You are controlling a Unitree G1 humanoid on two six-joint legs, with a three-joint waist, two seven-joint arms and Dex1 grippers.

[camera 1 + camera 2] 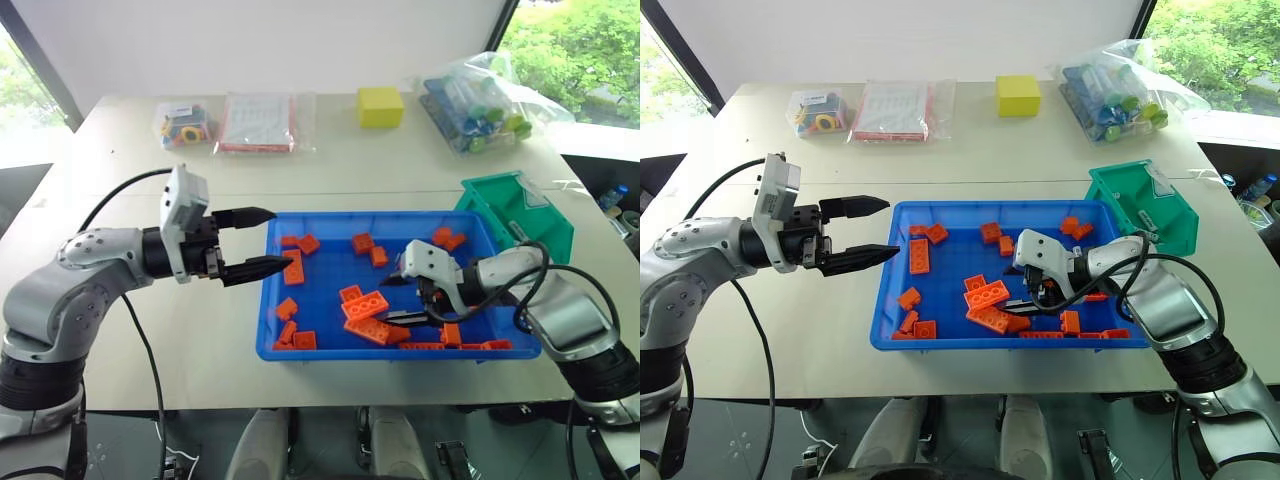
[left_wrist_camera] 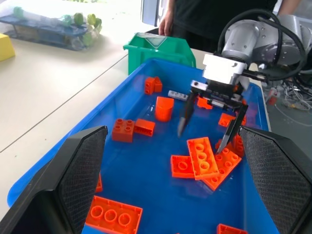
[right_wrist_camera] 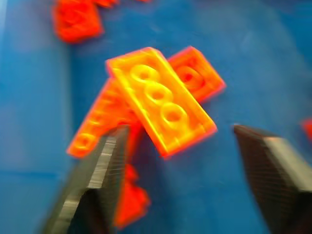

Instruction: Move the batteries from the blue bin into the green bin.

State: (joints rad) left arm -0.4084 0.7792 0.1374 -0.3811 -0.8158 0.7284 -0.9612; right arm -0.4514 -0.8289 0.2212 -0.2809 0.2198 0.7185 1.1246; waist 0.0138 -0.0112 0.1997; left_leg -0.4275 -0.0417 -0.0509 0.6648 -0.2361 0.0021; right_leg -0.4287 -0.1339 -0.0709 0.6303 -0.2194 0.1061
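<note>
the right wrist view was blurred, so the orange bricks (image 3: 161,105) there had soft edges. a person (image 2: 214,22) at twelve o'clock was cut off by the frame edge. a small grey cylinder (image 2: 178,95) in the blue bin (image 2: 117,92) was too small to identify.

glossy plastic blue bin (image 1: 272,300), orange bricks (image 1: 365,305) — matt table (image 1: 200,330)

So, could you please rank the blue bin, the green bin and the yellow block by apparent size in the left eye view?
1. blue bin, clearly largest.
2. green bin.
3. yellow block, smallest, though it sits farthest from the camera, which shrinks it.
</note>
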